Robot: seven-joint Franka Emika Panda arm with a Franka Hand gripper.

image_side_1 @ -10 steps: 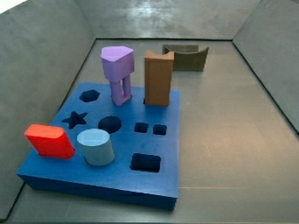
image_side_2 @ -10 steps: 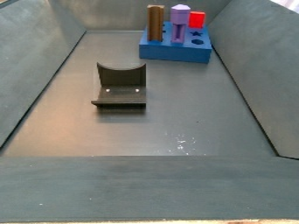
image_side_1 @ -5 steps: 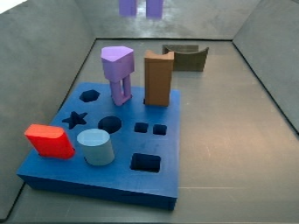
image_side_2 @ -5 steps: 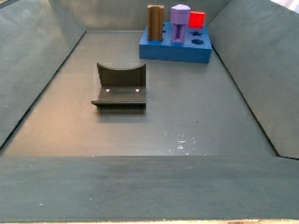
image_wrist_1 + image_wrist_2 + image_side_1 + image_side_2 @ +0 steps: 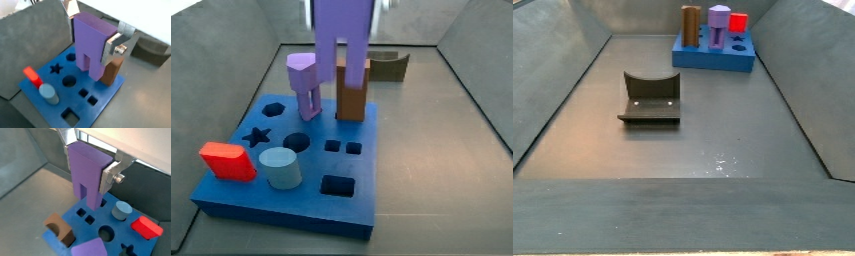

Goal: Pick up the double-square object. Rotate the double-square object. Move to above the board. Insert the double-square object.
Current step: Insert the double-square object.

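The end effector (image 5: pixel 93 30) was clamped on the double-square object (image 5: pixel 91 45), its silver fingers (image 5: pixel 119 42) pressed against opposite faces near the block's upper end in both wrist views. The block hung upright in the air above the board (image 5: pixel 110 92), its two legs pointing down and clear of the surface. In a side view the double-square object (image 5: pixel 342 40) appeared at the top of the frame, above the rear of the board (image 5: pixel 372 190). Standing in the board were a brown block (image 5: pixel 353 90), a lilac piece (image 5: pixel 303 78), a red block (image 5: pixel 226 160) and a pale blue cylinder (image 5: pixel 281 167). The two small square holes (image 5: pixel 342 147) were unoccupied. The fixture (image 5: pixel 649 98) stood on the floor, well apart from the board (image 5: pixel 714 58).
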